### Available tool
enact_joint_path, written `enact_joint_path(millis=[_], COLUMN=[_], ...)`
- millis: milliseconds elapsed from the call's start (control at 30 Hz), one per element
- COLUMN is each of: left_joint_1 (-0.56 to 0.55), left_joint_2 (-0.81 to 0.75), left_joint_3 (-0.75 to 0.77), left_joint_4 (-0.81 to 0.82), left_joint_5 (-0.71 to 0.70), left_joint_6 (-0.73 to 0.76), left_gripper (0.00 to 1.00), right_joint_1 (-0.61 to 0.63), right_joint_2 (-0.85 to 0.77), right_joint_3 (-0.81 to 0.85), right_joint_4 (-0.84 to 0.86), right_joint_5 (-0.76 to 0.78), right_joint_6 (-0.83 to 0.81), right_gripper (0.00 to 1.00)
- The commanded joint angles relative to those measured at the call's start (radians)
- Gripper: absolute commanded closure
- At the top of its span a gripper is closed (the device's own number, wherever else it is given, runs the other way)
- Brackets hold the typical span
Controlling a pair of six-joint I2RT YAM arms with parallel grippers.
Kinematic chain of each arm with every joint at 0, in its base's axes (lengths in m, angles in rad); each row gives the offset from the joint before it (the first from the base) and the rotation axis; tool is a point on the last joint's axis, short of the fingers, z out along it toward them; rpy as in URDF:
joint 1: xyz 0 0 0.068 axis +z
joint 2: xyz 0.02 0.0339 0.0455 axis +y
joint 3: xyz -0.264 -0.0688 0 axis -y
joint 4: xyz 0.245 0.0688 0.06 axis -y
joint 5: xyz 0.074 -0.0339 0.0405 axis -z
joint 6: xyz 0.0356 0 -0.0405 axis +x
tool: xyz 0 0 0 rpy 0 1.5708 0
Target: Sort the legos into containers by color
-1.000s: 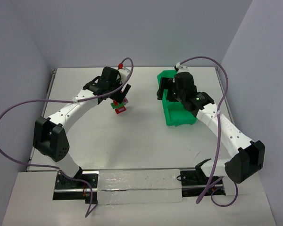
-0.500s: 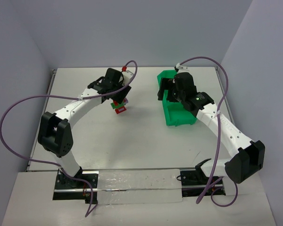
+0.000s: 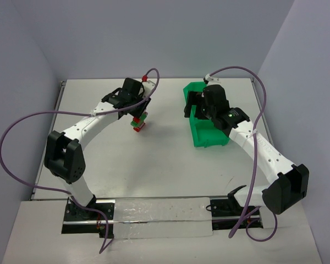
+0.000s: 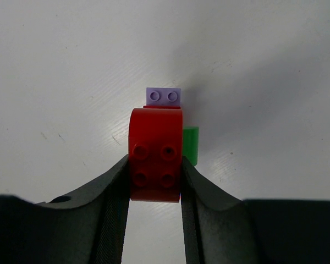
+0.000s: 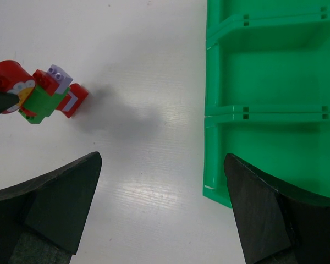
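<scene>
**Operator:** State of the left gripper (image 4: 155,165)?

**Technician:** Clamped. Its two fingers (image 4: 113,209) press against opposite sides of a red brick (image 4: 155,126), studs facing the wrist camera. A purple brick (image 4: 164,96) sits just beyond the red brick, and a green brick (image 4: 191,144) shows just beside its right side. The red brick is well above the table (image 3: 154,165).

**Operator:** Location of the legos (image 3: 138,122)?

**Technician:** They form one cluster at the left gripper's tip, toward the far edge of the table, left of its middle.

**Operator:** State of the right gripper (image 5: 162,165)?

**Technician:** Fingers spread wide apart, holding nothing. It hangs over the left wall of the tray (image 5: 275,71).

**Operator:** Location of the tray?

**Technician:** Near the far right corner of the table, its long side running from far edge toward near edge, well apart from the cluster.
</scene>
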Motion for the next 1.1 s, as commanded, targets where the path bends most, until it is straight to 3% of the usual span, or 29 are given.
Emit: enact_joint_path(millis=[0,233,400,567,700,867,1067], left_joint_1=[0.019,0.165,0.207,0.271,0.357,0.443,0.45], left_joint_2=[-0.08,-0.156,-0.236,-0.307,-0.351,-0.384,-0.39], left_joint_3=[0.084,0.093,-0.041,-0.181,-0.265,-0.38,-0.407], left_joint_4=[0.004,-0.017,0.102,0.237,0.364,0.552,0.593], left_joint_5=[0.005,0.28,0.396,0.483,0.675,0.816,0.84], left_joint_6=[-0.111,-0.439,-0.659,-0.789,-0.864,-0.97,-0.984], left_gripper=[1.0,1.0,1.0,1.0,1.0,1.0,1.0], right_joint_1=[0.009,0.064,0.108,0.115,0.075,-0.074,-0.074], right_joint_2=[-0.029,-0.084,-0.041,-0.002,-0.022,-0.046,-0.008], right_joint_3=[0.022,-0.054,-0.051,-0.055,-0.122,-0.273,-0.247], right_joint_4=[0.025,0.155,0.185,0.239,0.347,0.653,0.591], right_joint_5=[-0.035,-0.178,-0.282,-0.356,-0.476,-0.703,-0.711], right_joint_6=[-0.033,-0.188,-0.229,-0.125,0.021,0.287,0.274], right_gripper=[0.0,0.0,0.0,0.0,0.0,0.0,0.0])
